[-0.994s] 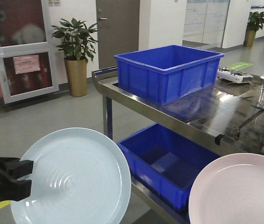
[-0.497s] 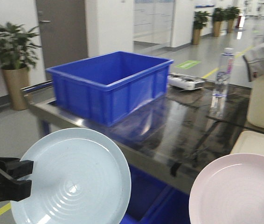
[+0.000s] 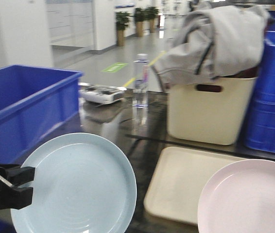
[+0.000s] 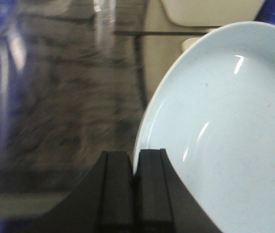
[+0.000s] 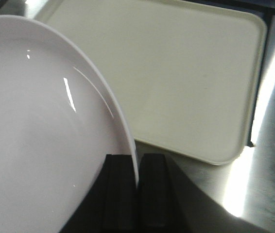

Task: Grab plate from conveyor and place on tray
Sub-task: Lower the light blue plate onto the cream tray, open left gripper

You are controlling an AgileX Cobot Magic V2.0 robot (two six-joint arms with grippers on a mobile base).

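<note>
A light blue plate (image 3: pixel 79 184) hangs low at the left of the front view, and my left gripper (image 3: pixel 29 182) is shut on its left rim. The left wrist view shows the same plate (image 4: pixel 225 121) with the left gripper (image 4: pixel 135 165) pinching its edge. A pale pink plate (image 3: pixel 249 199) sits at the lower right. In the right wrist view my right gripper (image 5: pixel 137 167) is shut on the rim of that pink plate (image 5: pixel 40 126). The cream tray (image 3: pixel 186 184) lies flat on the dark table between the two plates, its surface bare (image 5: pixel 176 73). The conveyor is out of view.
Behind the tray stands a tall cream bin (image 3: pixel 208 111) with a grey jacket (image 3: pixel 215 43) heaped on it. Stacked blue crates (image 3: pixel 273 97) stand at the right, and a blue bin (image 3: pixel 16 107) at the left. A water bottle (image 3: pixel 140 80) and a white device (image 3: pixel 101 93) are on the glossy dark table (image 3: pixel 113 126).
The front view has swung to the right: the blue bin slid to the left edge, and the tray, cream bin and blue crates came into view. Both plates stay held as before.
</note>
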